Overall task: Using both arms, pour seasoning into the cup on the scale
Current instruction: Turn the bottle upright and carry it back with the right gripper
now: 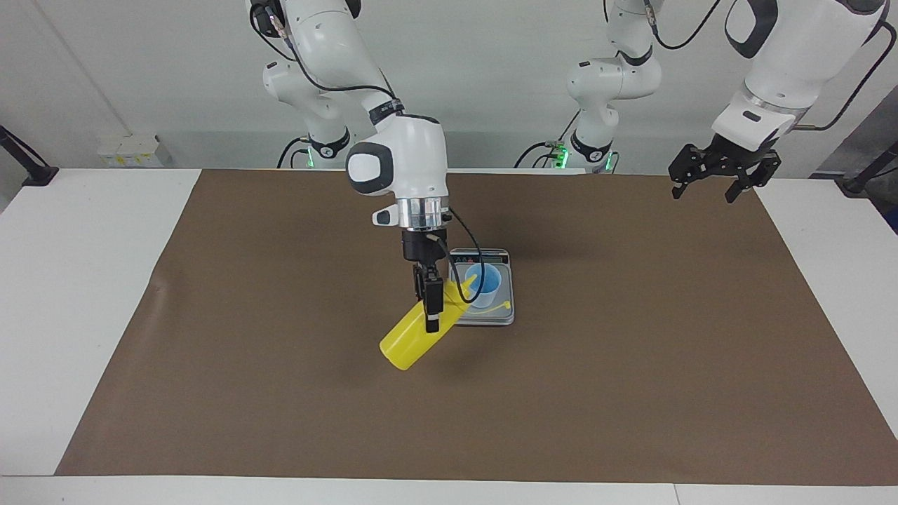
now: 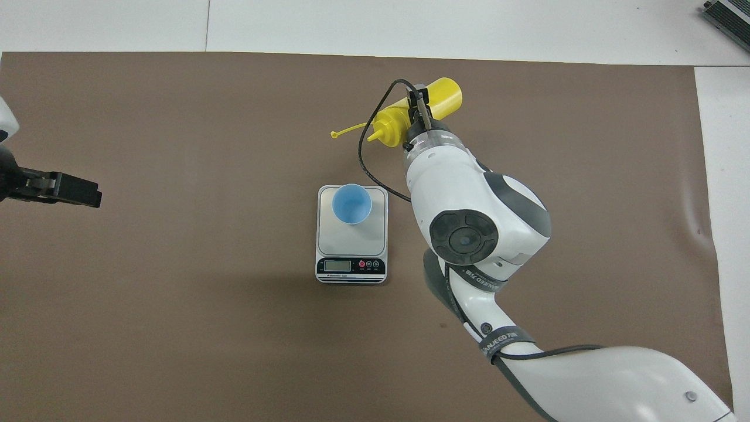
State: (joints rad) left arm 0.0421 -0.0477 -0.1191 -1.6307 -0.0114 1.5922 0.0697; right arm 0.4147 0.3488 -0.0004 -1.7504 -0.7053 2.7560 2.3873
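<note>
I'm holding the yellow squeeze bottle (image 1: 415,338) in the right gripper (image 1: 431,308), jaws clamped on its body around mid-length. It's tilted only mildly, base away from the robots, nozzle pointing sideways toward the cup. The tethered cap (image 2: 335,135) is off and dangling on its strap.

The light blue cup (image 1: 483,283) is sitting upright on the kitchen scale (image 1: 508,308), toward the plate's edge that's farther from the robots, display strip (image 2: 350,266) on the edge nearest them. Scale is roughly mid-table on the brown mat (image 1: 631,386).

From the facing view the nozzle is reading beside the cup rim; from overhead the bottle sits farther from the robots than the scale and offset toward the right arm's end. So I'm judging the nozzle is not over the cup mouth. I can't tell whether anything is in the cup.

Left gripper (image 1: 721,175) is waiting, raised over the mat edge at the left arm's end, jaws apart, holding nothing.

Step in hand, as I read it: carrying the bottle away from the cup to set it down.

Next move calls for setting the bottle down upright, clear of the cup. Risk: the bottle or its strap clipping the cup and knocking it off the plate. The cup is light and tapered, so I'm expecting it to shift easily.
</note>
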